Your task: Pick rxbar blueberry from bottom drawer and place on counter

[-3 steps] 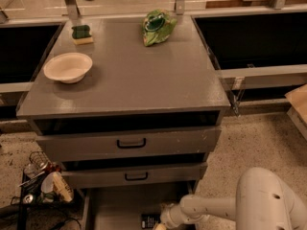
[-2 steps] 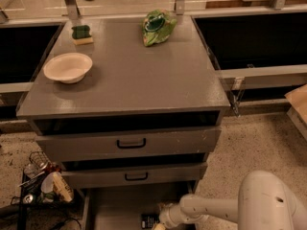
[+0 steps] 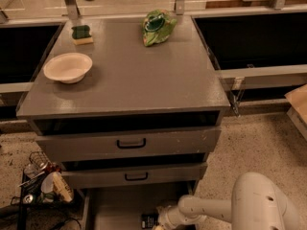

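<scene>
Rxbar blueberry (image 3: 148,220) in bottom drawer (image 3: 115,210), jaws beside it — arm (image 3: 206,208) low

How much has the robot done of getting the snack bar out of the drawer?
Not far yet. Done: the bottom drawer is pulled open. Happening now: the hand is down inside it, right next to the rxbar blueberry. Left to do: lift the bar out and put it on the counter, where no bar lies yet.
</scene>
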You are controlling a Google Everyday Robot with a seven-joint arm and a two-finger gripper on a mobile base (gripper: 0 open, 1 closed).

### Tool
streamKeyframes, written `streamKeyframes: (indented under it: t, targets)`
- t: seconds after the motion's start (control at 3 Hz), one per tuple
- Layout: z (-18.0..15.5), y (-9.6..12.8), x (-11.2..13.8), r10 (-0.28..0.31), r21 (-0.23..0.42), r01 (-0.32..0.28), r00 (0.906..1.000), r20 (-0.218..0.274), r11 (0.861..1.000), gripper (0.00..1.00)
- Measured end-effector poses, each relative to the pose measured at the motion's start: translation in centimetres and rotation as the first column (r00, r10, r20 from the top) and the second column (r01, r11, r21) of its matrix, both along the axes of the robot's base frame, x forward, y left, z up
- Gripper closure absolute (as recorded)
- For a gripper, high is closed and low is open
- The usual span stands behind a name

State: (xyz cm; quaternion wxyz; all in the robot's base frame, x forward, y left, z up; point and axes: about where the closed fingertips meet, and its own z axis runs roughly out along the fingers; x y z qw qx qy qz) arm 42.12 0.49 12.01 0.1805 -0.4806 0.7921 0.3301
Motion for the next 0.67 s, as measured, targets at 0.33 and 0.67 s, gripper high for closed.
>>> streamKeyframes:
  t: [0.33, 0.67]
  targets:
    - [0.0, 0.0, 0.0, 0.0, 0.0, 0.0, 1.0, 0.0, 1.0, 0.0]
    - [0.0, 0.0, 0.0, 0.0, 0.0, 0.0, 1.0, 0.0, 1.0, 0.16]
